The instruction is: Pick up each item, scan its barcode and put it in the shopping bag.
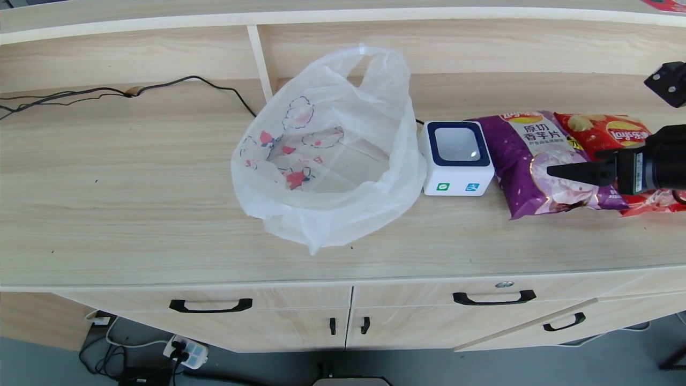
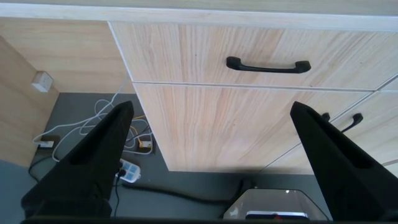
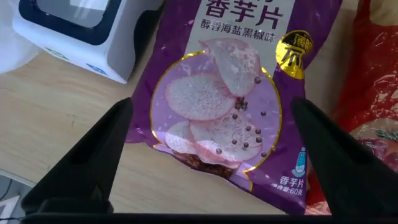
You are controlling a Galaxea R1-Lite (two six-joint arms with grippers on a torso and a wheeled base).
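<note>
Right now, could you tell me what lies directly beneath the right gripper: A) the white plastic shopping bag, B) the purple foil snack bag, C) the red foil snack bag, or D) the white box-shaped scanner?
B: the right gripper hangs open over the purple foil snack bag, and the right wrist view shows that bag between its two fingers.

Shopping bag (image 1: 327, 145): translucent white, printed with red shapes and dark-blue outlines.
Scanner (image 1: 457, 161): white body, navy frame around a grey window, one green and one blue icon on the front.
Purple chip packet (image 1: 528, 166): purple, pale lilac slices, gold trim.
Red chip packet (image 1: 600, 134): red with yellow.
Bench (image 1: 134, 203): pale wood grain.
Right claw (image 1: 552, 171) and left claw (image 2: 211, 109): black.
</note>
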